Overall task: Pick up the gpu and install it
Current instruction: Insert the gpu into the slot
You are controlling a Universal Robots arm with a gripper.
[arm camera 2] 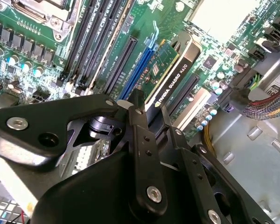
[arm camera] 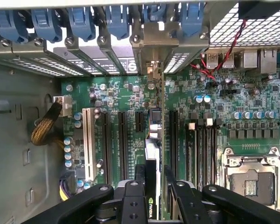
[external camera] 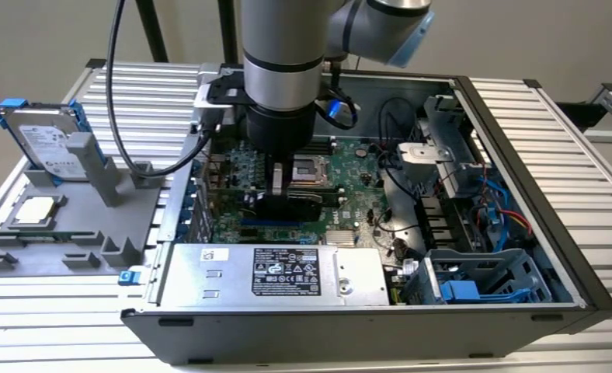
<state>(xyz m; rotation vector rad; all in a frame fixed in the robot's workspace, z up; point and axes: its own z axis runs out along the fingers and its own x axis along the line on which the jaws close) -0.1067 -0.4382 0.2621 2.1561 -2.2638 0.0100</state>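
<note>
The gpu (external camera: 288, 207) is a thin card with a black cooler. It stands upright on edge inside the open computer case (external camera: 513, 116), down at the green motherboard (external camera: 360, 194). My gripper (external camera: 277, 185) reaches down from above and is shut on the card's upper edge. In the second wrist view the black fingers (arm camera 2: 136, 105) clamp the gpu (arm camera 2: 175, 70), which sits right beside a long blue slot (arm camera 2: 136, 70). In the first wrist view the gpu (arm camera: 154, 128) runs edge-on from my gripper (arm camera: 154, 175) to the metal rear slot openings (arm camera: 154, 42). Whether it is fully seated I cannot tell.
A silver power supply (external camera: 275, 272) lies along the case's front wall. The CPU socket (external camera: 312, 167) sits behind the card, and cables (external camera: 492, 210) sit to the exterior view's right of the card. A grey fixture (external camera: 57, 233) outside the case holds a blue-framed hard drive (external camera: 42, 140).
</note>
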